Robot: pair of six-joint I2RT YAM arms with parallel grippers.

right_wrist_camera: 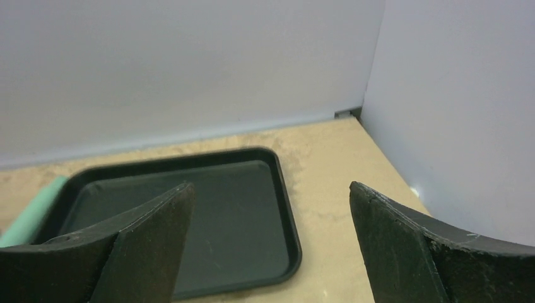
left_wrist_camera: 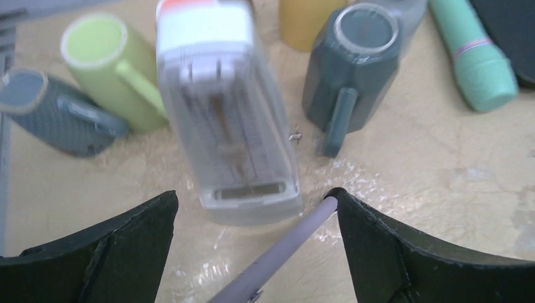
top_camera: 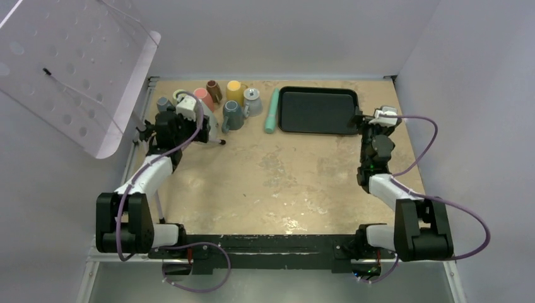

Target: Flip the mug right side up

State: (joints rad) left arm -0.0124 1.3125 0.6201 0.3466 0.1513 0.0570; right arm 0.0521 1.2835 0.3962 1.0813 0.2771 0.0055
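Observation:
A dark slate mug (left_wrist_camera: 350,69) stands near the back left of the table, with what looks like its flat base facing up and its handle toward me. It also shows in the top view (top_camera: 232,115). My left gripper (left_wrist_camera: 252,199) is open and empty. It hangs low, just short of a large clear object (left_wrist_camera: 227,126), and the slate mug is ahead to its right. In the top view the left gripper (top_camera: 208,136) is beside the mug cluster. My right gripper (right_wrist_camera: 271,189) is open and empty, by the right edge of a black tray (right_wrist_camera: 287,208).
A green mug (left_wrist_camera: 113,69) and a blue-grey mug (left_wrist_camera: 53,113) stand at the left. A yellow mug (left_wrist_camera: 309,22), a pink mug (top_camera: 203,98), a brown mug (top_camera: 214,90) and a grey mug (top_camera: 252,101) crowd the back. A teal cylinder (left_wrist_camera: 482,57) lies beside the tray (top_camera: 318,110). A purple rod (left_wrist_camera: 284,252) crosses between my left fingers.

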